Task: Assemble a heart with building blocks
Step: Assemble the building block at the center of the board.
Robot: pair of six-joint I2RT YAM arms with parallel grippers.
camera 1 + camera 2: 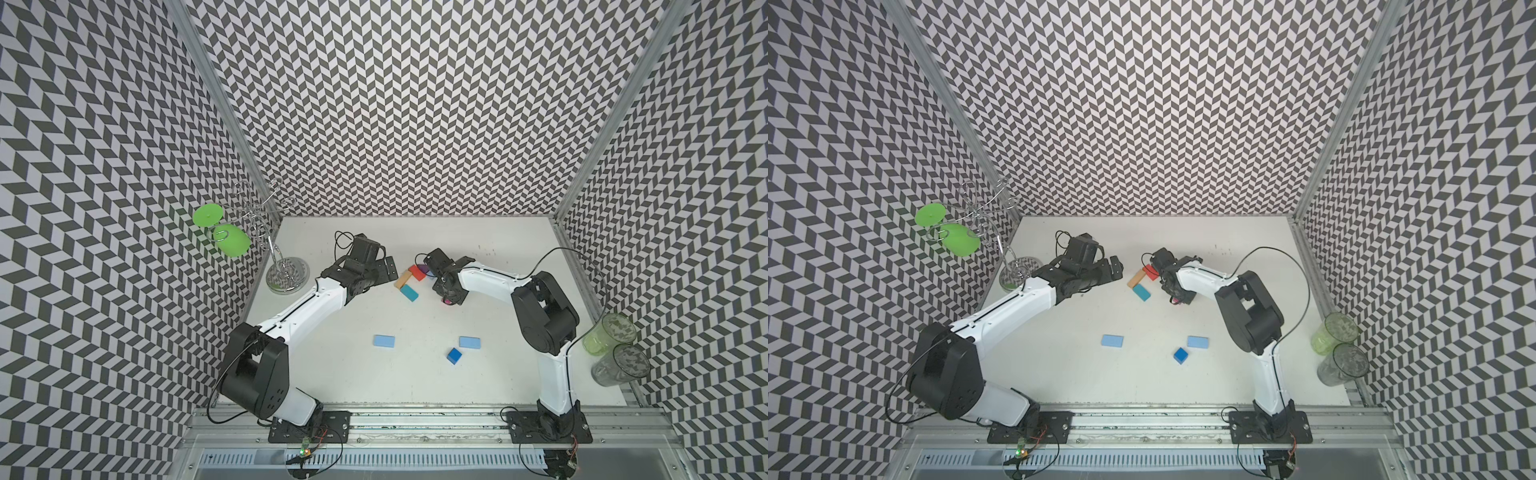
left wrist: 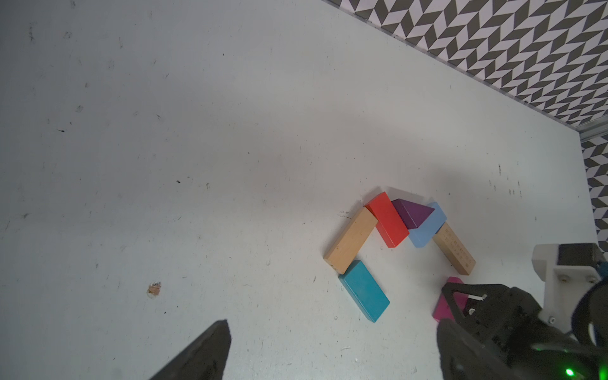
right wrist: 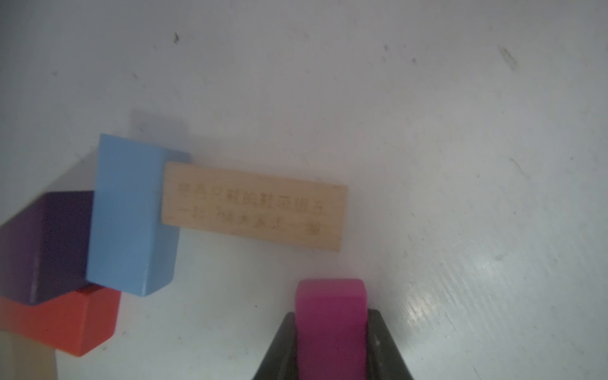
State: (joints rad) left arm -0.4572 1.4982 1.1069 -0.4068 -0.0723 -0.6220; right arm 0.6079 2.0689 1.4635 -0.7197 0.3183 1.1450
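Note:
The heart stands half built at the back middle of the table: tan block [image 2: 351,245], red block [image 2: 388,219], purple triangle [image 2: 413,214], light blue block [image 2: 427,227], second tan block [image 2: 455,250], and a teal block [image 2: 364,291] below the first tan one. My right gripper [image 3: 331,314] is shut on a magenta block [image 3: 330,296], held low just off the free end of the second tan block [image 3: 253,207]. My left gripper [image 2: 332,332] hangs open and empty beside the heart's left side [image 1: 402,279]. Two light blue blocks [image 1: 384,341] [image 1: 470,342] and a dark blue cube [image 1: 454,355] lie loose nearer the front.
A wire rack [image 1: 287,274] with a green goblet [image 1: 226,239] hanging on it stands at the back left corner. Two clear tumblers [image 1: 609,338] [image 1: 619,365] sit at the table's right edge. Patterned walls close three sides.

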